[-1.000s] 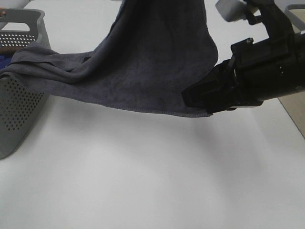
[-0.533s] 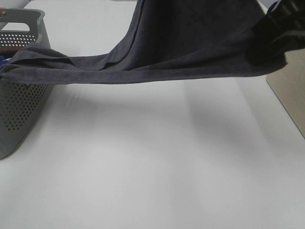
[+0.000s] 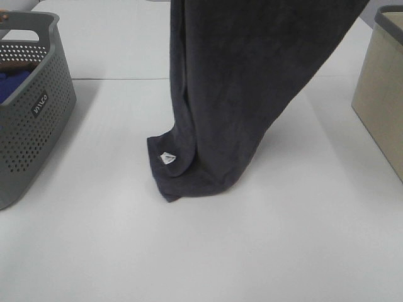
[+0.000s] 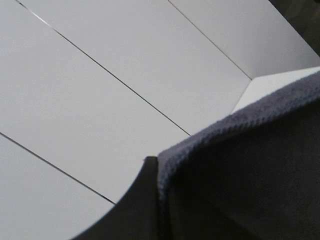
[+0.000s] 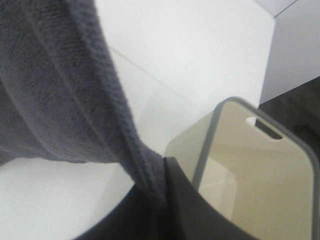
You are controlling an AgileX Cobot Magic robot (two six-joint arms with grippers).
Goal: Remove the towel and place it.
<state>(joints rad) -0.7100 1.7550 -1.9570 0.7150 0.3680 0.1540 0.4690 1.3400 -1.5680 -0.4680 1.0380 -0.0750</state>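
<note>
- Front of the table (image 3: 201,264): bare white top, the widest free area, with nothing between it and the cloth's foot.
- Towel (image 3: 252,88): hangs as a tall dark sheet from above the top edge of the exterior view. Its lower corner hangs folded above the table near the middle, white tag (image 3: 167,158) facing out. Not even that foot touches; all of it is in the air.
- Judgement: it is held high so the full length clears the basket and can be lowered flat. Removal looks done, placing not yet.
- Right gripper (image 5: 159,200): closed on a bunched edge of the towel, with the cloth pulled taut into the dark jaws.
- Left gripper (image 4: 159,197): one dark finger shows with the hemmed edge tight against it. It reads as clamped on the towel; the second finger is hidden by cloth.
- Two holds set apart would explain why the sheet is wide above and narrows towards the foot.
- Basket (image 3: 38,119), left: grey and perforated, with a blue cloth (image 3: 12,85) inside. It is well apart from the towel's foot.
- Bin (image 3: 378,107), right edge: beige. The towel's slanted edge passes near it higher up and is clear of it lower down.
- Room: there is an open lane between basket and bin. Drifting right risks brushing the bin wall.
</note>
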